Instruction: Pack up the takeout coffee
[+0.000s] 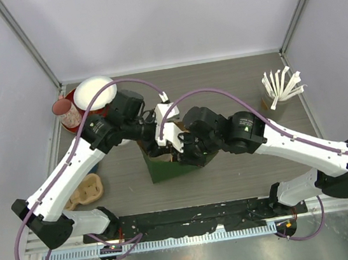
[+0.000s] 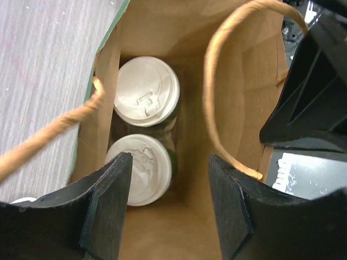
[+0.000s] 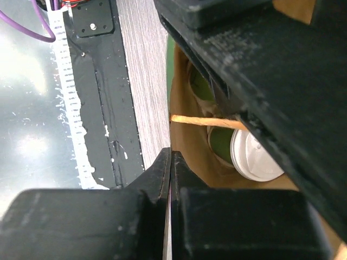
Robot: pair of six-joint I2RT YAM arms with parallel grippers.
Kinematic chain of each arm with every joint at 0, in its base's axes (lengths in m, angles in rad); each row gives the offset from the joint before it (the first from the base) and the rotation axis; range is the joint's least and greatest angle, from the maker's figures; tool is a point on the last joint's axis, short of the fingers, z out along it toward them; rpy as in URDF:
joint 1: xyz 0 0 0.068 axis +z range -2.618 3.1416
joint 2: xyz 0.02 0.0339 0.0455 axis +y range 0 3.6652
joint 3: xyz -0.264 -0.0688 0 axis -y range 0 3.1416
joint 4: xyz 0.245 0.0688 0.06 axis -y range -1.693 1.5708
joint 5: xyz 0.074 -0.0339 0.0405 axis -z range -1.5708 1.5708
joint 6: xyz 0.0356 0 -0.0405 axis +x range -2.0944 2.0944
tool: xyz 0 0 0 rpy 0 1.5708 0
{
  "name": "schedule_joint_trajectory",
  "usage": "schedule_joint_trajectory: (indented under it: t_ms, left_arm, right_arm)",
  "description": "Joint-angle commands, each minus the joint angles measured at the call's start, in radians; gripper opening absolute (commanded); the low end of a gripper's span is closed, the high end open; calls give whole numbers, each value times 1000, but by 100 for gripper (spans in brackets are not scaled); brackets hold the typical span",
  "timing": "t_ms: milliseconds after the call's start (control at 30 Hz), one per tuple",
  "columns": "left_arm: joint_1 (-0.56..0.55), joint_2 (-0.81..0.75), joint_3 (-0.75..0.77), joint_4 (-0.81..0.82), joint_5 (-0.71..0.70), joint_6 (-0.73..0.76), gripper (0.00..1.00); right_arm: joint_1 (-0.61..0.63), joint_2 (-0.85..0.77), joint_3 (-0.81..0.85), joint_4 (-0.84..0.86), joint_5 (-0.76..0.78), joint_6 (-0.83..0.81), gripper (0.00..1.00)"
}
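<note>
Two green takeout coffee cups with white lids [image 2: 146, 91] [image 2: 142, 169] stand side by side at the bottom of a green paper bag with a brown inside [image 2: 244, 76], in the middle of the table [image 1: 166, 168]. My left gripper [image 2: 169, 162] is open and empty, held over the bag's mouth above the nearer cup. My right gripper [image 3: 171, 157] is shut on the bag's rim [image 3: 187, 141]. One lidded cup [image 3: 255, 154] shows inside the bag in the right wrist view. A twisted paper handle [image 2: 214, 81] arches over the opening.
A white plate [image 1: 95, 92] on a red dish and a pink cup [image 1: 66, 112] stand at the back left. A holder of white sticks [image 1: 281, 90] stands at the back right. A brown cardboard cup carrier [image 1: 89, 191] lies at the near left.
</note>
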Motion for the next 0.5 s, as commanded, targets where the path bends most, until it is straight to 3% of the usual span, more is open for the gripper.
schedule_joint_trajectory:
  t_ms: [0, 267, 467]
  left_arm:
    - [-8, -24, -29, -22, 97, 89, 61]
    - [-6, -12, -39, -60, 145, 121, 63]
    - [-11, 33, -16, -175, 212, 193, 65]
  right_arm:
    - [-7, 11, 46, 31, 35, 45, 1]
    - [-7, 36, 62, 45, 40, 46, 1]
    - [-7, 45, 66, 56, 46, 58, 1]
